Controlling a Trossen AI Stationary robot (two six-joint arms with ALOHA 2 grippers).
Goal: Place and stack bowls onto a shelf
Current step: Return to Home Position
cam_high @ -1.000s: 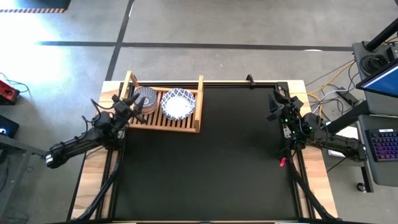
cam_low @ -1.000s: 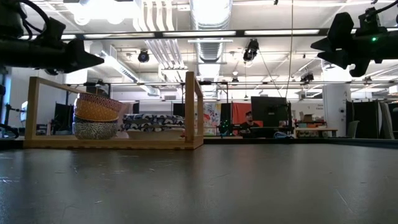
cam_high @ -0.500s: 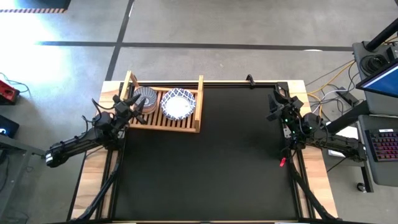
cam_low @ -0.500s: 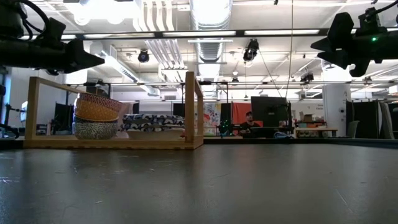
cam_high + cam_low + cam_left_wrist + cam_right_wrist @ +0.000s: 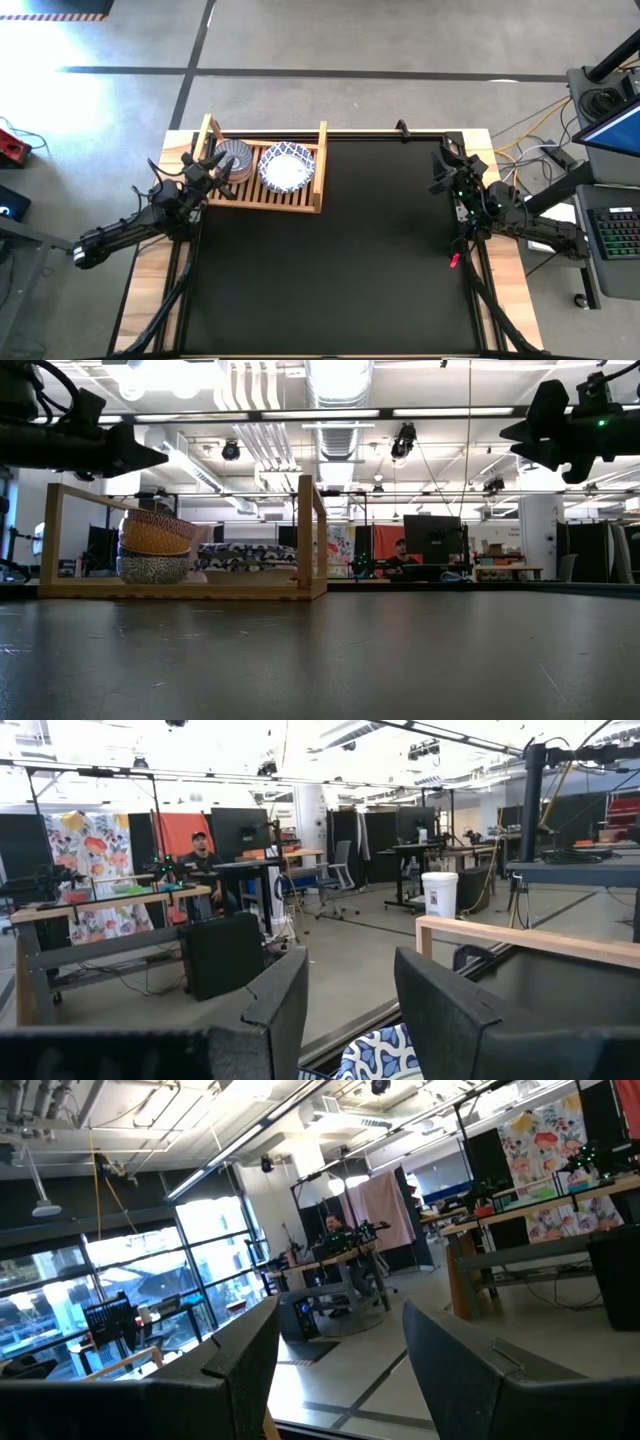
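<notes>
The light wooden shelf [image 5: 262, 190] stands at the table's far left. On its slats rest two stacks of bowls: small ones topped by a grey-blue radial bowl [image 5: 236, 158], which the low view shows piled up [image 5: 155, 547], and wide white ones with blue patterned rims [image 5: 287, 168]. My left gripper [image 5: 217, 172] hangs open above the shelf's left end, touching nothing; a blue patterned rim [image 5: 378, 1055] shows below its fingers [image 5: 350, 965]. My right gripper [image 5: 445, 165] is raised at the table's far right, open and empty [image 5: 340, 1315].
The black table mat [image 5: 330, 260] lies bare from the shelf to the near edge. The shelf's upright side rails [image 5: 305, 530] rise above the bowls. Cables, a keyboard and a screen [image 5: 615, 215] sit beyond the table's right edge. A person sits at a desk far behind [image 5: 400, 555].
</notes>
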